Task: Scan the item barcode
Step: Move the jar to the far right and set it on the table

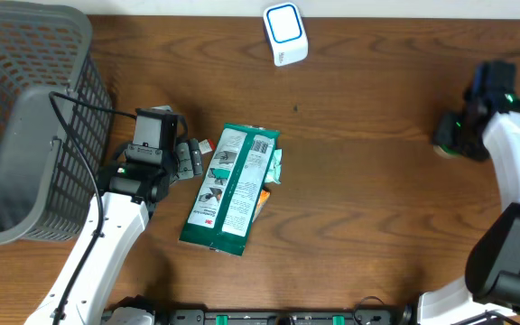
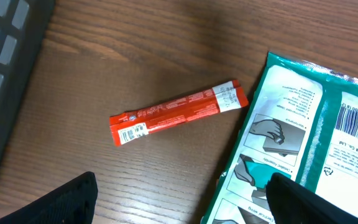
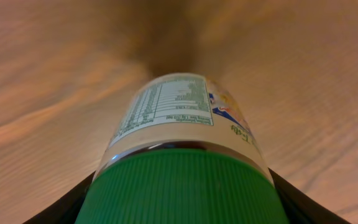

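The right end effector [image 3: 182, 205] is closed on the bottle [image 3: 173, 106] at its green cap; the scanner [image 1: 285, 33] is well apart from it. The left end effector [image 2: 185, 202] is wide open and empty above the red stick packet [image 2: 179, 112], with the green packet [image 1: 231, 188] just beside it.

Risk: the round bottle may be turned in the grip, so that the barcode is presented away from the scanner.

Counted: one each of bottle, scanner, red stick packet, green packet, basket [image 1: 25, 117].

Top-down overhead, close left wrist: packet [image 1: 231, 188] shared
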Tool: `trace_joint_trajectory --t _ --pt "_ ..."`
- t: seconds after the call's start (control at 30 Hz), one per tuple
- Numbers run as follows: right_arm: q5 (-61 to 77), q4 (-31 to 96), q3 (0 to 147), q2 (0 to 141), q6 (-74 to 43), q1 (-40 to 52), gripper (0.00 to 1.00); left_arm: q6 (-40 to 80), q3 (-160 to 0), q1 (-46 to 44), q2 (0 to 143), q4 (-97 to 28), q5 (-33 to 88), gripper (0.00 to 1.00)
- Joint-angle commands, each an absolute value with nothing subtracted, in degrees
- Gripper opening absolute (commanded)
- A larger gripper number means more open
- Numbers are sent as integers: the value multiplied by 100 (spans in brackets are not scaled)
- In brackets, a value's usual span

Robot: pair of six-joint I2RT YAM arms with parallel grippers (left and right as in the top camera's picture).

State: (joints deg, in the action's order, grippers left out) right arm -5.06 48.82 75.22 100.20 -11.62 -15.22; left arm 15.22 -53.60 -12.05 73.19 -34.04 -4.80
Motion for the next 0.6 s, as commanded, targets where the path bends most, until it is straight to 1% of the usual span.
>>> trace_joint_trajectory --t 0.0,0.13,0.17,0.3,0.33,0.37,0.4,0.43,0.57 --pt "-530 4449 7109 9946 -1406 -1920 4 1553 -5461 -1179 7334 -3404 -495 88" --pt "-502 4202 6851 9946 -1610 -2217 4 1555 -5461 -1179 7334 -3404 -495 88" --pt "-460 4174 6823 9946 -1608 -2257 6 1555 -5461 -1179 7334 -3404 -495 88" --pt "-443 4108 6781 9946 -1608 -2294 18 1555 -5461 -1179 7334 -3404 -495 88" --pt "-443 4110 6781 9946 -1608 -2294 31 1555 -5461 -1179 7334 -3404 -495 88" --pt "-440 4110 6781 9946 -1608 -2294 48 1555 -5461 -1179 7334 -3404 -495 88" --pt "-443 4110 6781 9946 -1605 -2294 94 1555 -5461 -1179 7334 -3404 -495 88" --pt "-443 4110 6781 9946 -1605 -2294 99 1553 -5461 -1179 7334 -3404 -495 88" --pt "-443 4112 6781 9946 -1605 -2290 99 1555 -5461 -1179 7334 -3404 -495 88"
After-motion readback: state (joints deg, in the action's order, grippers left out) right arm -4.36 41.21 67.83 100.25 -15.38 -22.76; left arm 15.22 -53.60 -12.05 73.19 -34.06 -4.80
